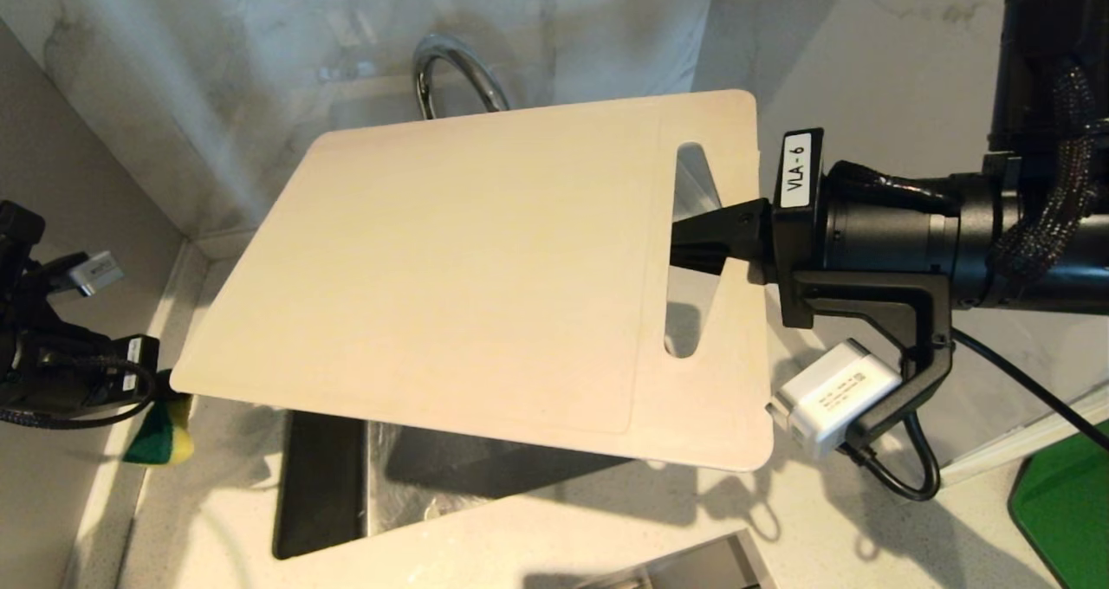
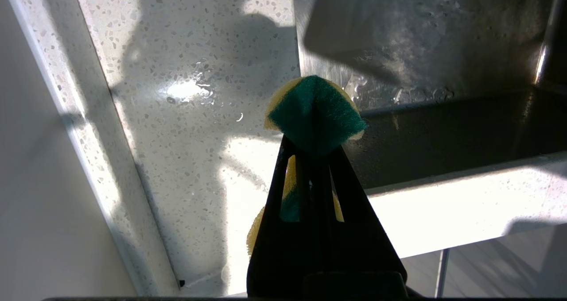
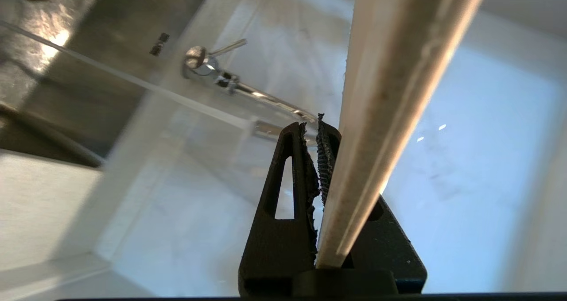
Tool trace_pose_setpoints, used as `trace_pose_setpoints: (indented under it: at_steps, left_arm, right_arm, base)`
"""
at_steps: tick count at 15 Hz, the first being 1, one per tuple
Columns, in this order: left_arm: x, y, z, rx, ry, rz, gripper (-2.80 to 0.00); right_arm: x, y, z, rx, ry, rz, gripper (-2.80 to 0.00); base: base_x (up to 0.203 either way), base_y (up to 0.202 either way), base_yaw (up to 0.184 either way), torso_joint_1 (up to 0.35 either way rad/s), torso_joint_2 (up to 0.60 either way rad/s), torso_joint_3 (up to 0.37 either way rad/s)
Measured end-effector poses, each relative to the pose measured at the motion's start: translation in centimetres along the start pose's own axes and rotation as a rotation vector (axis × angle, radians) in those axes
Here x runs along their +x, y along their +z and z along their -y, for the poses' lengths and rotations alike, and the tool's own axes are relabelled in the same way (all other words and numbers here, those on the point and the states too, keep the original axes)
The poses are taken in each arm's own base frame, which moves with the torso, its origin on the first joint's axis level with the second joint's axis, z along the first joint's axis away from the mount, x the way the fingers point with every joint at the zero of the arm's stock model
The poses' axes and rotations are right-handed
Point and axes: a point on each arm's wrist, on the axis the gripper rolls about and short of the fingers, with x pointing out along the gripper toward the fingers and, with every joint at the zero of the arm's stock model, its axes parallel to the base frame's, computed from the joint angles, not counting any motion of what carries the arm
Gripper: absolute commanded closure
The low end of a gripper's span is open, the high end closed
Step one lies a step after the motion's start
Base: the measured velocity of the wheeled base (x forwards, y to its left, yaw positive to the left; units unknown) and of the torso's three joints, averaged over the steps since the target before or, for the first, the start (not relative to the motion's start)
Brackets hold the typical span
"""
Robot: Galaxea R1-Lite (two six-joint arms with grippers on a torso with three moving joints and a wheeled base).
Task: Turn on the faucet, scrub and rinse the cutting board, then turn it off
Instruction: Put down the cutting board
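Cutting board held over the sink, sponge waiting at its far end.

The right tool [image 1: 706,242] pinches the cutting board [image 1: 468,268] at its handle slot, long axis running toward the robot's left, in front of the faucet [image 1: 455,74]. The left tool [image 2: 312,159], nearer the board's free end, is pressed together on a green-and-yellow sponge [image 2: 314,110].
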Motion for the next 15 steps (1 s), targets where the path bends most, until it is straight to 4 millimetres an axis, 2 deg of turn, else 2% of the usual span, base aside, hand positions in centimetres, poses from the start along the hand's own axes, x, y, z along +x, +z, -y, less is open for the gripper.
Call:
trace_pose_setpoints:
  at_steps: [2,11,15]
  left_arm:
    - [0.0,0.0,0.0,-0.001,0.001,-0.002,0.0]
    - [0.7,0.1,-0.1,-0.001,0.013,-0.011,0.0]
    - [0.9,0.2,-0.1,-0.001,0.013,-0.015,0.0]
  right_arm:
    - [-0.4,-0.1,-0.3,0.057,-0.001,-0.021,0.0]
    - [-3.1,-0.8,-1.7,0.084,0.02,-0.161,0.0]
    - [-4.1,-0.7,-3.2,0.146,0.027,-0.234,0.0]
  base:
    - [0.0,0.0,0.0,0.0,0.0,0.0]
    - [0.0,0.0,0.0,0.0,0.0,0.0]
    - [0.0,0.0,0.0,0.0,0.0,0.0]
